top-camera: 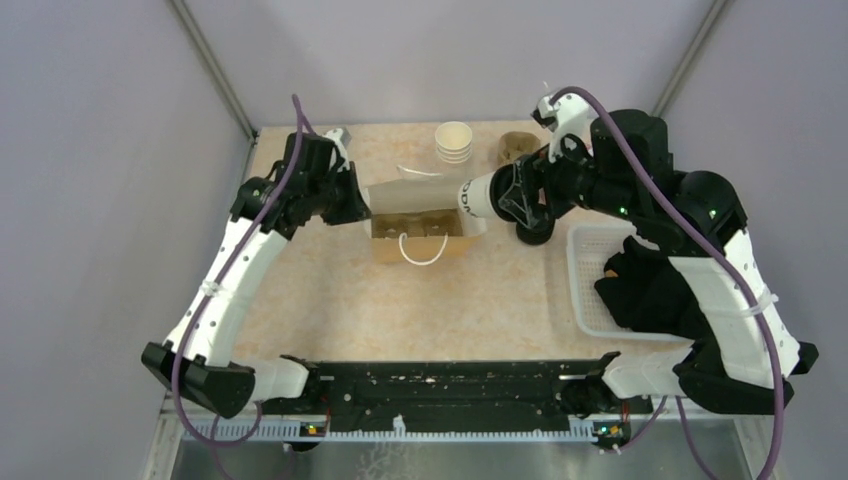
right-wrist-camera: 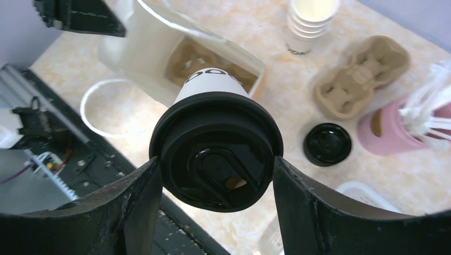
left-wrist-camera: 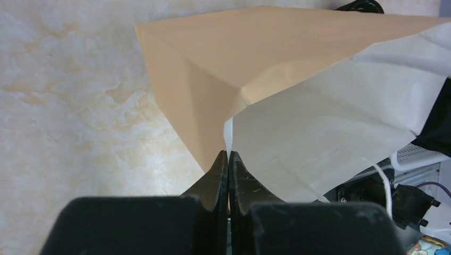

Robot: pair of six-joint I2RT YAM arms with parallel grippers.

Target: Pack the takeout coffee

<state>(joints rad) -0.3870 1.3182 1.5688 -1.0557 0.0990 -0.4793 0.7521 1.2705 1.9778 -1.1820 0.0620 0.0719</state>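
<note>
The takeout coffee [right-wrist-camera: 215, 149], a white paper cup with a black lid, is clamped at its lid between my right gripper's fingers [right-wrist-camera: 215, 180]. In the top view the cup [top-camera: 474, 196] lies sideways, its bottom pointing into the open mouth of a brown paper bag [top-camera: 420, 225]. A cardboard cup carrier sits inside the bag [right-wrist-camera: 186, 58]. My left gripper [left-wrist-camera: 228, 156] is shut on the bag's edge [left-wrist-camera: 234, 106] at its left side [top-camera: 355, 205], holding it open.
A stack of lidless white cups [top-camera: 453, 142] and a spare cardboard carrier [top-camera: 515, 147] stand at the back. A loose black lid [right-wrist-camera: 327, 143] and a pink holder with white sticks [right-wrist-camera: 409, 119] lie right of the bag. A white basket [top-camera: 590, 250] sits under the right arm.
</note>
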